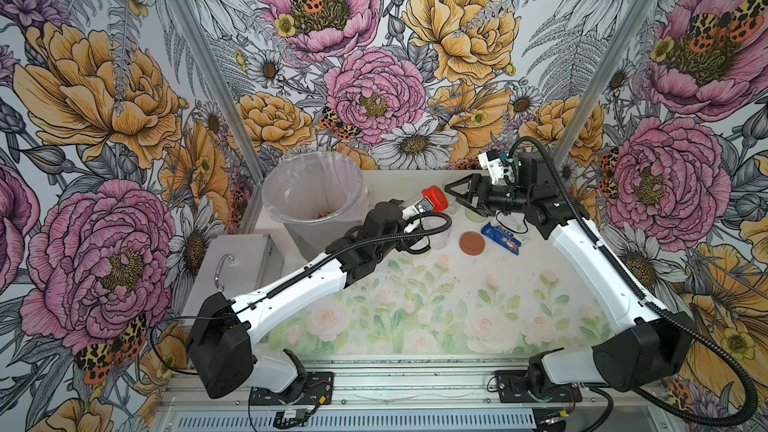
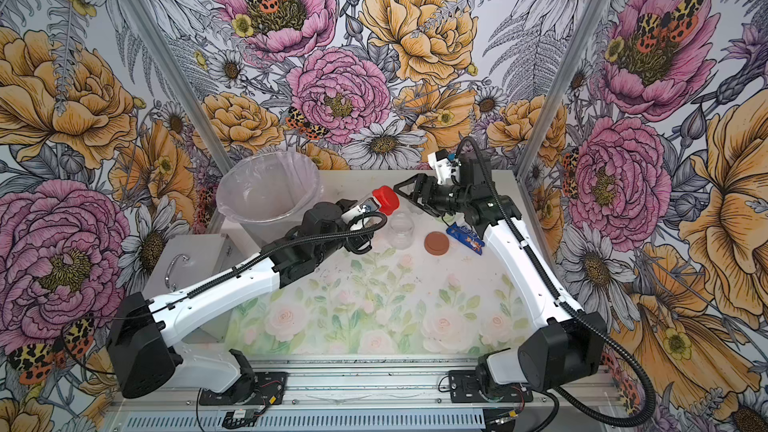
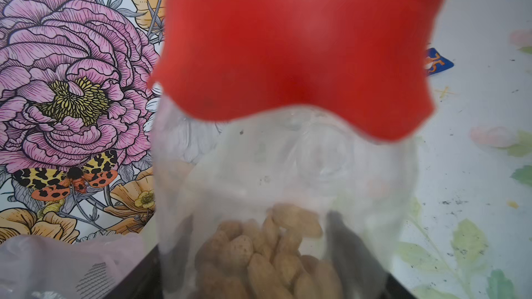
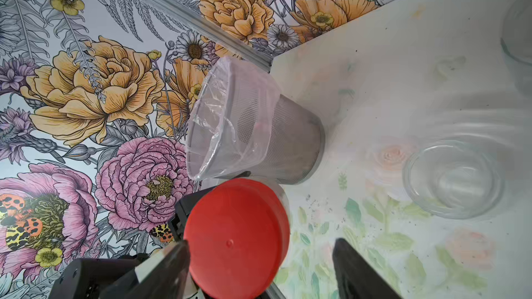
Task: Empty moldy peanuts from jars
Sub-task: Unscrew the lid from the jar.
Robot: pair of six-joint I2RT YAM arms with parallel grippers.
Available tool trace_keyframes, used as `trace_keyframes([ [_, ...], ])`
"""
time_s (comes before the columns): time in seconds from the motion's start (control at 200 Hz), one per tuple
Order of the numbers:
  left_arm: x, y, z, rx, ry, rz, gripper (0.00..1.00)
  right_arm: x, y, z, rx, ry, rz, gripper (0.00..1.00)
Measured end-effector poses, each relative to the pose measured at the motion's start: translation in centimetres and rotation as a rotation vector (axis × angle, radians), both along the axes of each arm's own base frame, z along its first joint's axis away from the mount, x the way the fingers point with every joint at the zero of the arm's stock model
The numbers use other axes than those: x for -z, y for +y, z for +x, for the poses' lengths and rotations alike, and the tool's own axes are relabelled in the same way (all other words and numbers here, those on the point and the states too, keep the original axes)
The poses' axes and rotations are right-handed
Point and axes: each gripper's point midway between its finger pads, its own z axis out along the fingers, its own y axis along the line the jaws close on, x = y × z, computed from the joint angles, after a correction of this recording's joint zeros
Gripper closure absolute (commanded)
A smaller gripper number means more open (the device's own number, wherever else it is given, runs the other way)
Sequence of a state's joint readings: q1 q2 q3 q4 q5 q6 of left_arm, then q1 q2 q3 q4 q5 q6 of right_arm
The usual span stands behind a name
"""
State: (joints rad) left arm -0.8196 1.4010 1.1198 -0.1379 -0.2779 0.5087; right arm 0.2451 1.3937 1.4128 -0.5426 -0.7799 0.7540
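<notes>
My left claw [image 1: 411,206] is pinching the red-lidded jar [image 3: 288,168] by its clear body. The jar is tilted above the bench [image 1: 415,305], and its red lid [image 1: 435,198] is on and points away from that claw towards my right claw [image 1: 457,197]. In the left wrist view the peanuts [image 3: 267,248] are heaped at the end of the jar nearest the claw. My right claw is spread, with its fingers [image 4: 172,266] on either side of the red lid: one sits at the lid's edge, the other stands clear of it. Beyond the left claw, off to its left, stands the lined bin [image 1: 311,189] with a small heap of nuts [image 1: 325,213] at its bottom. Just beneath the left claw an open empty jar [image 2: 401,229] stands upright. A brown lid [image 1: 472,243] and a blue packet [image 1: 503,238] lie on the bench on the near side of the right claw
</notes>
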Motion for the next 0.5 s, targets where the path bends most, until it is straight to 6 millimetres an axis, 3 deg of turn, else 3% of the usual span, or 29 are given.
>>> trace_keyframes([
  [0.245,-0.2,0.0,0.1,-0.005,-0.007,-0.003,0.62,-1.5,1.4,-0.5,-0.038,-0.036,0.005,0.19],
  [0.5,-0.2,-0.2,-0.1,0.002,-0.010,0.000,0.63,0.3,3.1,0.2,-0.061,-0.008,-0.027,0.19],
])
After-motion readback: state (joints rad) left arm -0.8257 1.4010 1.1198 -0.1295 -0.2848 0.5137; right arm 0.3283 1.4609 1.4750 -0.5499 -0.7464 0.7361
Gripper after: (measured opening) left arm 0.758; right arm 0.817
